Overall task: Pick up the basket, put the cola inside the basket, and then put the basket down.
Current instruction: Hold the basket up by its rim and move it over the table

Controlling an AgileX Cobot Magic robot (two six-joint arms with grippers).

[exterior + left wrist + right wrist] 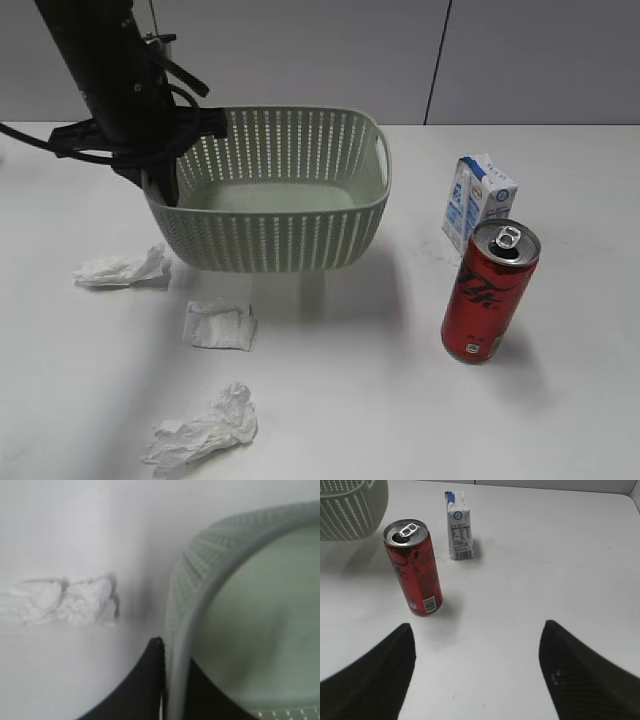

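The basket point(275, 190) is a pale sage-green plastic tub with rounded corners, slotted woven-look walls and a cut-out handle seen on its 3 o'clock end; nothing is seen inside it. It hangs toward 11 o'clock above the white table point(400, 400). One cola point(490, 290) is counted: a slim red can with black script and a silver top, standing upright at about 4 o'clock from the basket. One blue-white carton point(478, 200) stands just behind it. Three crumpled tissues point(203, 430) are scattered at 7 to 9 o'clock.

The left gripper point(165, 680) is clamped on the basket's 9 o'clock rim, a finger on each side of the wall. The right gripper point(475, 672) is spread wide with nothing held, the can at its 11 o'clock.
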